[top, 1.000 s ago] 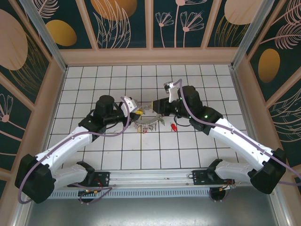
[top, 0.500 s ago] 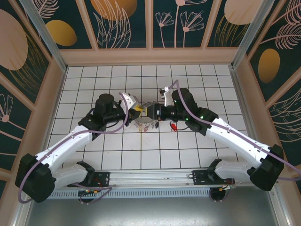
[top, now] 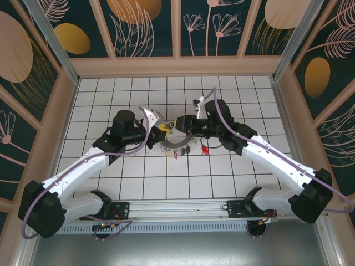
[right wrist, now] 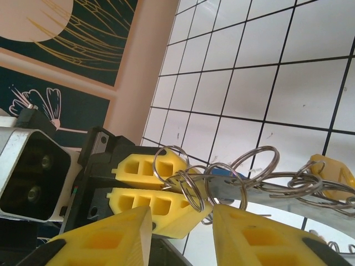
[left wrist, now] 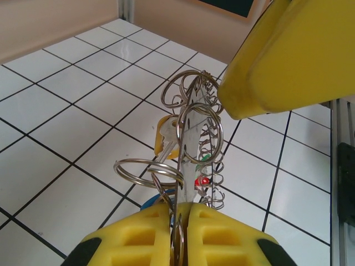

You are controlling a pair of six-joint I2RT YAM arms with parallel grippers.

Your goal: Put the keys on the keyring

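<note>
Presently catalogued.

Item: keyring (left wrist: 191,119). Thin stiff metal band; I judge it light, springy and slippery. It is held well above the floor by my left pincer.

Hold: best taken edge-on, as my left pincer (left wrist: 178,213) does, clamped tight on it.

Keys (left wrist: 166,141): small, with coloured heads, dangling from little loops and likely to swing.

Right pincer (right wrist: 183,213): jaws partly apart, loops at the gap, nothing visibly pinched.

Right wrist view adds the loops crowding my left pads (right wrist: 141,166). Top view adds a red key (top: 205,148) lying apart on the tiles (top: 111,172).
</note>
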